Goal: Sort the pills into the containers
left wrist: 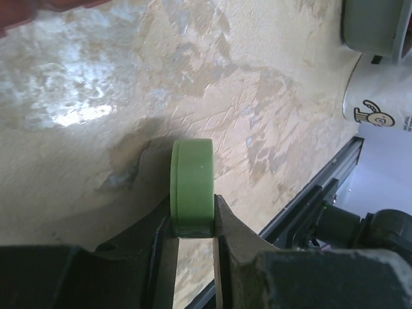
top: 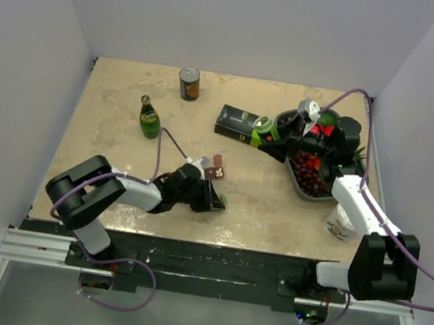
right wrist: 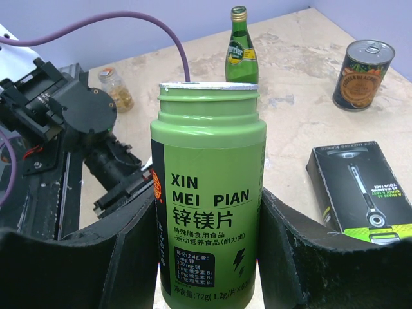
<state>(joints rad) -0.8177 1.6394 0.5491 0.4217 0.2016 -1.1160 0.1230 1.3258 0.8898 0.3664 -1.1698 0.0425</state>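
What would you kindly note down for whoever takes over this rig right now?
The left tool is shut on the green cap.
The right tool grips the green bottle, which has its cap off.
The maroon strip lies beside the left tool.
Done: bottle uncapped.
Left: put the cap down, get pills out, sort them into the strip.

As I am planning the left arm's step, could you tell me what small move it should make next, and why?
Probably open the left gripper: its jaws are shut on the green disc, which seems to sit edge-on at the table, while the right gripper holds the green bottle.
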